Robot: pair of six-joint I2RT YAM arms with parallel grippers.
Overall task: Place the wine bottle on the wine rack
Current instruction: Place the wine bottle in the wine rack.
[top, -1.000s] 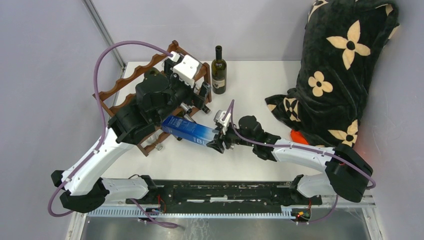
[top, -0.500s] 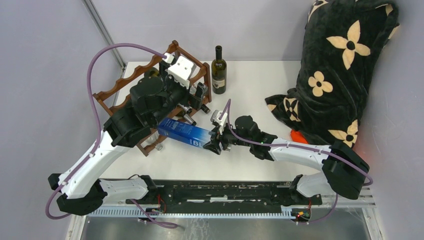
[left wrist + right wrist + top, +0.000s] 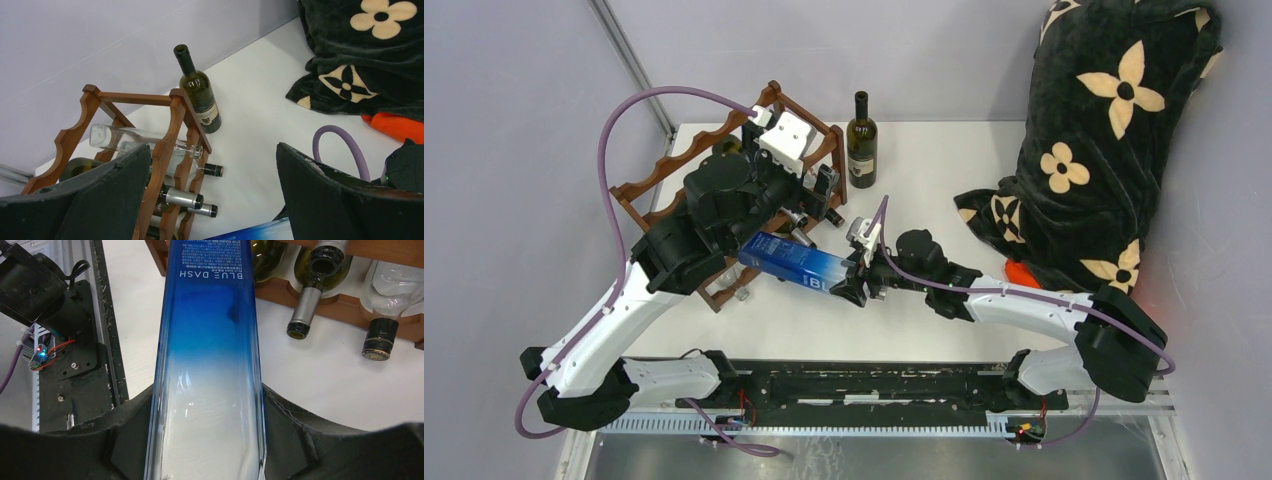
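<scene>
My right gripper is shut on the wine bottle, a tall blue-to-clear bottle lettered BLUE DASH. It is held near its clear end and lies nearly level over the table, its blue end at the front of the wine rack. The rack is dark reddish-brown with scalloped rails and stands at the table's left rear. My left gripper hangs open above the rack's right end, nothing between its fingers. The blue bottle's edge shows below it.
A dark green bottle stands upright behind the rack's right end. Several bottles lie in the rack, necks out, one of clear glass. A black flowered blanket covers the right side, an orange thing beneath it.
My right gripper carried the blue bottle a little left, toward the rack. My left arm drew slightly back and left over the rack. The left has held still and the right has moved only slightly over the last half second.
</scene>
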